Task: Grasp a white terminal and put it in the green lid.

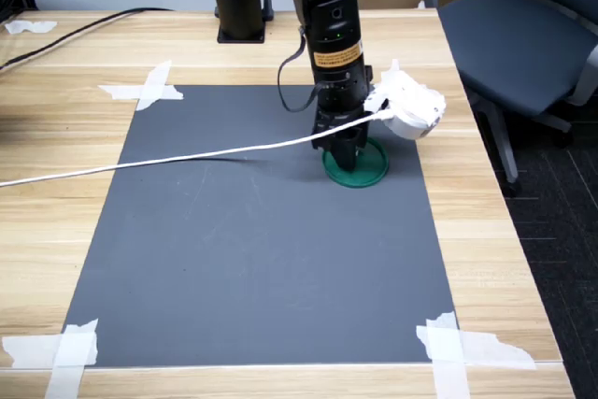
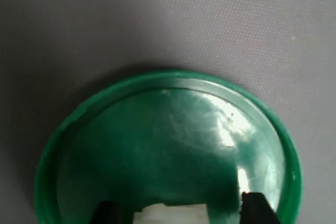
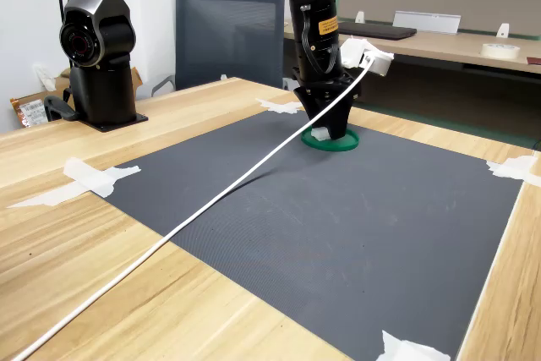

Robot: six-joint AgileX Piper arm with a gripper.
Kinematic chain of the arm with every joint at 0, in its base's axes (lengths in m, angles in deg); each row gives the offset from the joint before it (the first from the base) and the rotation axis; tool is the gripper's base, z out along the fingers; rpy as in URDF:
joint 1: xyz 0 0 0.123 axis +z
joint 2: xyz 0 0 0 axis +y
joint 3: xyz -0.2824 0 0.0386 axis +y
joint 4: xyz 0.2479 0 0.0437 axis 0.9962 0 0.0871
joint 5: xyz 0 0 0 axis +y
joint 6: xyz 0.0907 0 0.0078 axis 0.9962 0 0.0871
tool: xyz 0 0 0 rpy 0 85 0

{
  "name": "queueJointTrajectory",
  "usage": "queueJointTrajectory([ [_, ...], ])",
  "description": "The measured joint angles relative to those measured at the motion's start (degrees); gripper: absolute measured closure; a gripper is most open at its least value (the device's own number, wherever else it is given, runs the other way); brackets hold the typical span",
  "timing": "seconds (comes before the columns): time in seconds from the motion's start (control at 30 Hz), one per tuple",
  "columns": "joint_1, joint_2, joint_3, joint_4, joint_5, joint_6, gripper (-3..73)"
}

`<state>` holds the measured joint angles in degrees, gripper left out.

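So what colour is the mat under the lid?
Dark grey mat, clearest in the first exterior view.

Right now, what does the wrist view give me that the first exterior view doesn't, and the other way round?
Only the wrist view shows the white terminal between the tool's fingertips, low over the green lid's floor; whether it rests there is unclear. Only the first exterior view shows the arm standing over the lid, the white cable crossing the dark mat, the taped corners and the chair. Both show the green lid on the mat under the tool.
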<state>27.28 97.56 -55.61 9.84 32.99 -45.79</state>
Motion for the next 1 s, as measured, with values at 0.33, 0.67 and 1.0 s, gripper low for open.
queueJointTrajectory([
  [0.33,0.00,-11.55,0.65,2.61,-8.16,0.50,29.9],
  [0.67,0.00,-30.64,12.20,4.26,-21.43,3.09,68.8],
  [1.0,-9.59,-51.49,26.41,8.41,-23.55,3.14,72.0],
])
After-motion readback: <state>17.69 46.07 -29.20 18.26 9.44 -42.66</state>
